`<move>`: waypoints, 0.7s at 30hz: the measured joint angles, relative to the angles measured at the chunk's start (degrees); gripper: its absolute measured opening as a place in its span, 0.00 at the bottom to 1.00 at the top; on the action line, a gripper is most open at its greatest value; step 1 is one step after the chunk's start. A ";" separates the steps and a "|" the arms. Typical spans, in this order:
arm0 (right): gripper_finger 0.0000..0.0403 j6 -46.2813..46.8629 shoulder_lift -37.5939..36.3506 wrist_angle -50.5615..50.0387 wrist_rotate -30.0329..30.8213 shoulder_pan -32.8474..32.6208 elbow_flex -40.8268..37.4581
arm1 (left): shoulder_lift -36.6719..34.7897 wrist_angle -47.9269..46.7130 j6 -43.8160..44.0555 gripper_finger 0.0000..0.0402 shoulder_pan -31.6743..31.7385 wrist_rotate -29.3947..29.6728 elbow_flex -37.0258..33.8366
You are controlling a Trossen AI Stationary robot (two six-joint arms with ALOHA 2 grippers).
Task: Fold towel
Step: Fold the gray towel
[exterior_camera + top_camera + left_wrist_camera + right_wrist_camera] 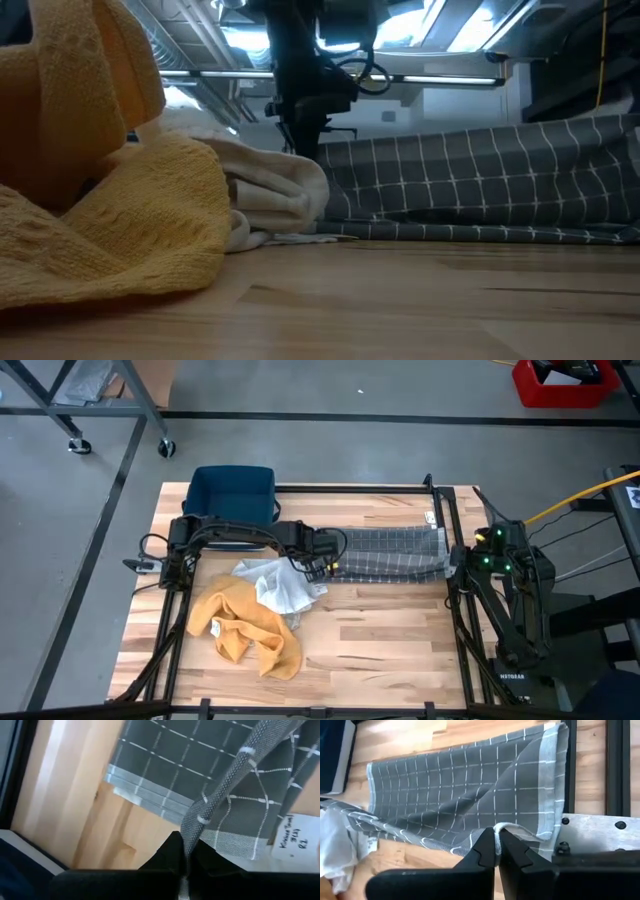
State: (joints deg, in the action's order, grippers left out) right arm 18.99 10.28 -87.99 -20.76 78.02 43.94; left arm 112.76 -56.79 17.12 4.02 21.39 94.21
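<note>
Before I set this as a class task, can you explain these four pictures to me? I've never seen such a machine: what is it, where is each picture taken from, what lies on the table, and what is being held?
It is a robot with two dark arms at a wooden table, each ending in a two-finger pincer. One picture looks straight down from above, one looks level across the tabletop, and two come from cameras on the arms' wrists. On the table lie a grey checked towel, a yellow cloth, a white cloth and a dark blue bin. The left pincer is shut on one end of the grey towel, the right pincer on the other end near the table's right edge. The towel is stretched between them, partly folded lengthwise.
</note>
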 joint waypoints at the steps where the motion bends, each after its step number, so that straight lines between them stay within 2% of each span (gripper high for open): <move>1: 0.02 0.73 0.00 0.23 0.15 0.00 0.01 | 0.00 0.08 -0.54 0.00 0.26 0.02 0.00; 7: 0.08 3.53 0.00 1.50 1.19 0.00 0.03 | -0.01 0.47 -2.86 0.03 1.39 0.01 0.00; 12: 0.06 4.03 0.17 2.63 6.87 0.00 0.03 | -0.01 0.39 -6.28 0.07 2.71 0.44 0.00; 17: 0.07 3.59 0.17 2.58 6.56 0.00 0.08 | -0.01 0.40 -8.27 0.19 3.98 0.48 0.00; 21: 0.13 2.96 0.17 2.57 5.10 0.00 0.26 | -0.01 0.34 -7.24 0.31 4.45 0.48 0.00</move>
State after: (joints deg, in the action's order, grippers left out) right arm 21.96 10.46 -85.42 -15.66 78.02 44.20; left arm 112.75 -56.45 9.88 8.47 21.87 94.21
